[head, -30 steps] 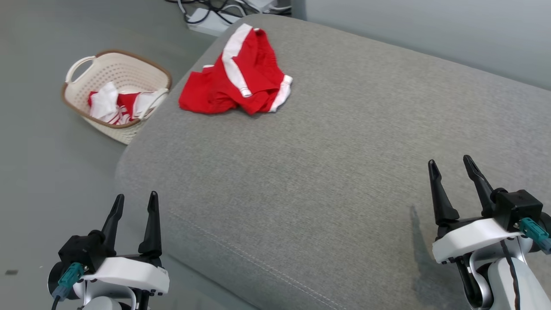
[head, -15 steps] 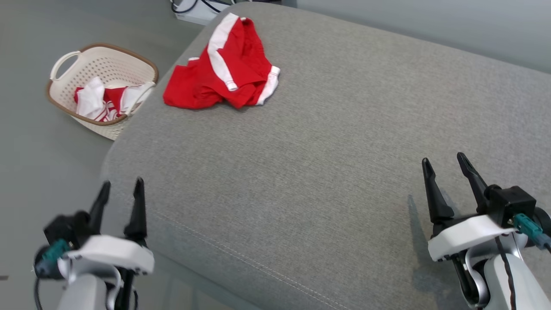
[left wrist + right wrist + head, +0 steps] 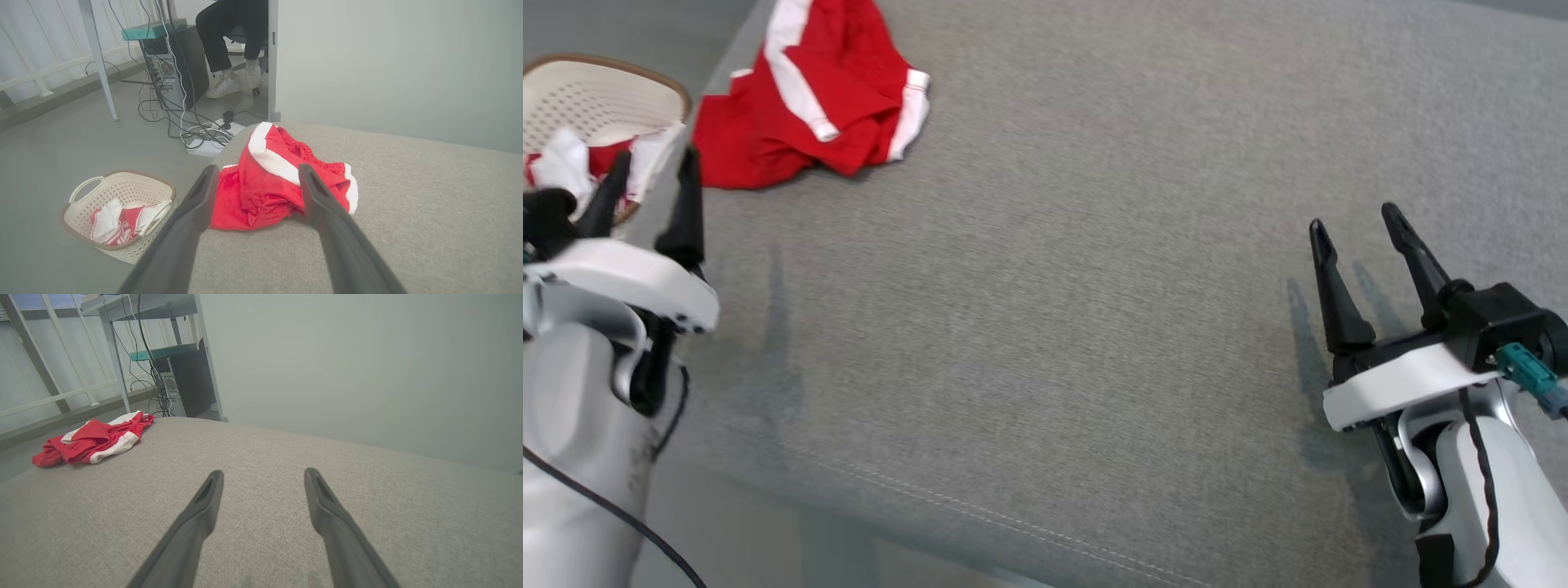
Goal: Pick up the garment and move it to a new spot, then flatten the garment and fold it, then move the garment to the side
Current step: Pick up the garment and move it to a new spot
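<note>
The shorts (image 3: pixel 809 98) lie ahead of the left gripper (image 3: pixel 645 196), much nearer than the right gripper (image 3: pixel 1356 224); both are wide open and empty.

Cream laundry basket (image 3: pixel 122 190) with red-and-white cloths (image 3: pixel 122 224), on floor (image 3: pixel 49 155) beside cushion (image 3: pixel 408 204) corner; beyond, computer tower (image 3: pixel 171 77), cables (image 3: pixel 192 130), seated person's legs (image 3: pixel 229 32).

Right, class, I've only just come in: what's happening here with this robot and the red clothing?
A two-armed robot faces a grey padded surface with a crumpled red-and-white garment lying near its far left corner. Both tools are open and hold nothing. The left tool points toward the garment but is short of it; the right tool hovers over bare fabric on the right. A basket with more clothes stands on the floor alongside. The garment is not yet picked up.
</note>
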### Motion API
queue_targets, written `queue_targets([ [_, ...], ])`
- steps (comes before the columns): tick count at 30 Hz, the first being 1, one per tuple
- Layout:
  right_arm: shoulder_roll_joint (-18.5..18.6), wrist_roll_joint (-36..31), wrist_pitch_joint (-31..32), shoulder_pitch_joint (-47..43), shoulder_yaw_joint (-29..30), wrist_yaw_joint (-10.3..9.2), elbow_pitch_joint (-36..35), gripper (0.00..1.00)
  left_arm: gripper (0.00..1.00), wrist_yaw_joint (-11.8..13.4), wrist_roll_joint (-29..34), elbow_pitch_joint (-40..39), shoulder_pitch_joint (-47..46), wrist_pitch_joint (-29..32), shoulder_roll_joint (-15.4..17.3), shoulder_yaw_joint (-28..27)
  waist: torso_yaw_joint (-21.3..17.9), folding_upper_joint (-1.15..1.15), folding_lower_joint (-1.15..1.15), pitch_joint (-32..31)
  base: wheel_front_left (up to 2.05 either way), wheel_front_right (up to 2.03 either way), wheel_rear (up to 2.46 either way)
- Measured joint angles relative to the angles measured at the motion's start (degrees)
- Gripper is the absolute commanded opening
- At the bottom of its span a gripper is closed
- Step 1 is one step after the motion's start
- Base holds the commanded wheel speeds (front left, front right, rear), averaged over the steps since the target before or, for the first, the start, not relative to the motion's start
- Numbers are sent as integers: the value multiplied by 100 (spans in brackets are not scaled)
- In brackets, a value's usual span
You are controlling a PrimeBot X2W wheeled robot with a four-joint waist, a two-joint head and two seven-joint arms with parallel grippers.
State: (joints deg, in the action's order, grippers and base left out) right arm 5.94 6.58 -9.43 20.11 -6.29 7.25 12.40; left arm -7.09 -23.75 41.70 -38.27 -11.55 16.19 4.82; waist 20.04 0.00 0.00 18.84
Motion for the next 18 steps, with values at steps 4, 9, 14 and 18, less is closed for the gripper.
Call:
queue_targets([
  [4,-10,-15,9,199,-45,0,-75,100,100,0,-368,402,-586,105,289,225,-274,0,0,273,0,0,0],
  [9,-24,-57,9,406,-131,0,-134,100,100,-3,-541,871,-1245,333,625,487,-635,0,0,628,0,0,0],
  [14,-45,-71,0,545,-141,0,-242,100,100,-15,-916,1326,-1714,456,871,493,-1012,0,0,955,0,0,0],
  [18,-66,-112,-19,585,-149,0,-275,100,100,-15,-1125,1659,-1984,602,1061,459,-1306,0,0,1190,0,0,0],
])
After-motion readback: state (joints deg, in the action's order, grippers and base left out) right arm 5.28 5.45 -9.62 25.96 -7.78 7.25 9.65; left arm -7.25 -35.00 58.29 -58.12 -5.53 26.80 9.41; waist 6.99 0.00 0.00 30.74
